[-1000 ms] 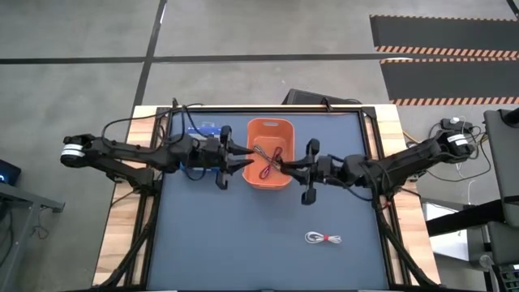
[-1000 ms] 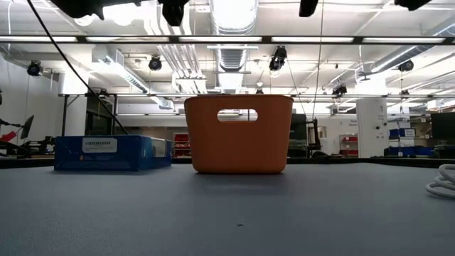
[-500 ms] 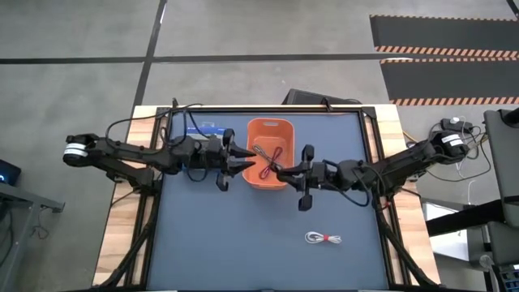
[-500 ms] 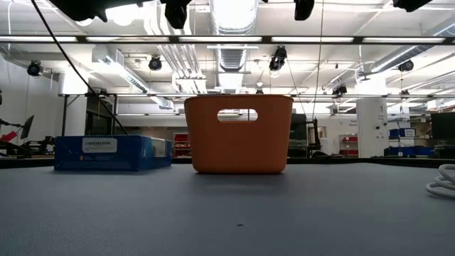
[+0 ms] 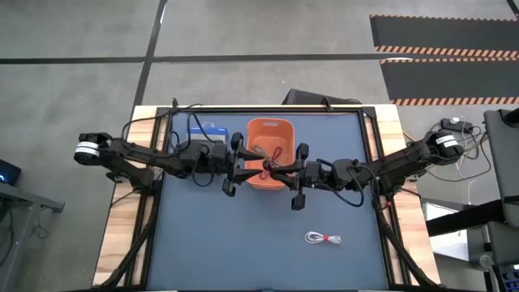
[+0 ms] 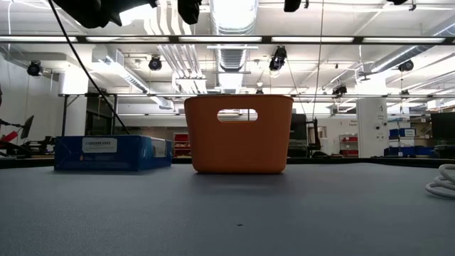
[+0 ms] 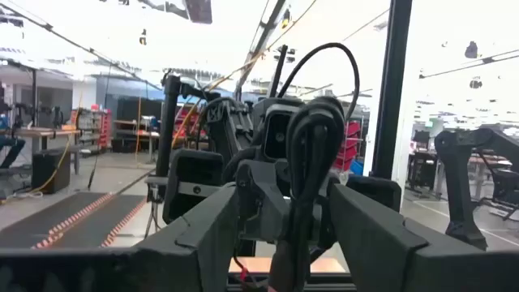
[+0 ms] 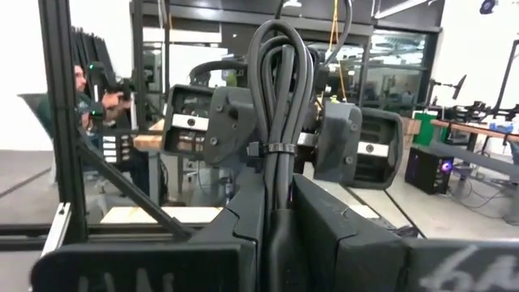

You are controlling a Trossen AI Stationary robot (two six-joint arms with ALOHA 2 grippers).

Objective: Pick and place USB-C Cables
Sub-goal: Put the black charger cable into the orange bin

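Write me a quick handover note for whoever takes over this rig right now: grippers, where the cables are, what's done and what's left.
Left gripper and right gripper: both over the orange plastic basket, facing each other; the left is part open, the right shut.
Cables: a red coiled cable lies in the basket. The white coiled cable with a red tie lies on the grey table mat, toward the right arm's side.
Done: red cable binned.
Left: the white cable. No other cables are visible.

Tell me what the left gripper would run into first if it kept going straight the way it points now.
Most likely the right gripper. In the high view the left gripper points across the orange bin straight at it, and the two face each other closely above the bin. Their relative height is unclear, so it might pass just over or under.
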